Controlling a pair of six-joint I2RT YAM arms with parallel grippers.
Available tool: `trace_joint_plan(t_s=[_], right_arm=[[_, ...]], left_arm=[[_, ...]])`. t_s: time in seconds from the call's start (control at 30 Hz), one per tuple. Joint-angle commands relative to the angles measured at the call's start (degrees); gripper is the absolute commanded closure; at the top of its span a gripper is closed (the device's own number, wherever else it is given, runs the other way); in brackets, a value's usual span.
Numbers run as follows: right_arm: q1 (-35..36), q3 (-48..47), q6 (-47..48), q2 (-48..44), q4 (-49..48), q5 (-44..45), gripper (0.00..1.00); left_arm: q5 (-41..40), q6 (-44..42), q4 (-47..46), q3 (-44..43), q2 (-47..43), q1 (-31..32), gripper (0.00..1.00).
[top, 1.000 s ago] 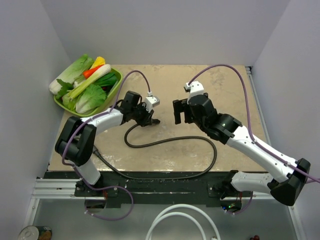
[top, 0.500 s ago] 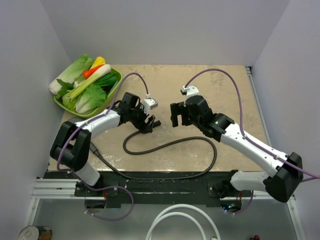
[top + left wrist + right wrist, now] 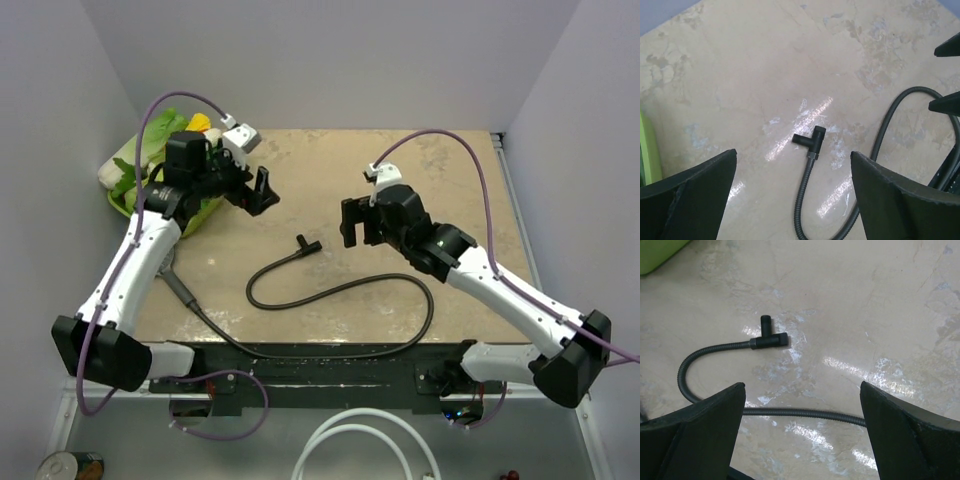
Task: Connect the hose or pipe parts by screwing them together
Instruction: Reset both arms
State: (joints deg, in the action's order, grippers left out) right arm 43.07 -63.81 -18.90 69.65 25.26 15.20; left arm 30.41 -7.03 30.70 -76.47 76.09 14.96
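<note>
now that the left gripper [image 3: 259, 192] has let go and swung up + back toward the green tray [image 3: 646, 150], the t-fitting [image 3: 305, 243] lies alone in the middle of the table [image 3: 330, 160], w/ nothing touching it. a sec ago that gripper was closed down over it. it's now spread wide, empty, well apart from the part. right gripper [image 3: 353, 222] has barely shifted: hovers just right of the fitting, jaws wide, holding nothing. fitting sits on the end nut of the hose [image 3: 340, 288], in line w/ it in both wrist views, so prob. threaded on, tho can't tell how tight. hose curls across the near half of the table, other end off by the left arm's base. shower-head disc partly in view by the left arm, so that joint looks already done.
</note>
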Motion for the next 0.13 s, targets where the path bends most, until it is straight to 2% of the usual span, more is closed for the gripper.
trace_joint_plan(t_s=[0.0, 0.1], right_arm=[[-0.09, -2.72, 1.40, -2.32, -0.74, -1.23, 0.01], [-0.09, -2.02, 1.58, -3.98, -1.35, -0.61, 0.01]], left_arm=[[3.25, 2.54, 3.24, 2.27, -2.00, -2.57, 0.01], [1.94, 2.54, 1.83, 4.82, -3.23, -3.71, 0.01]])
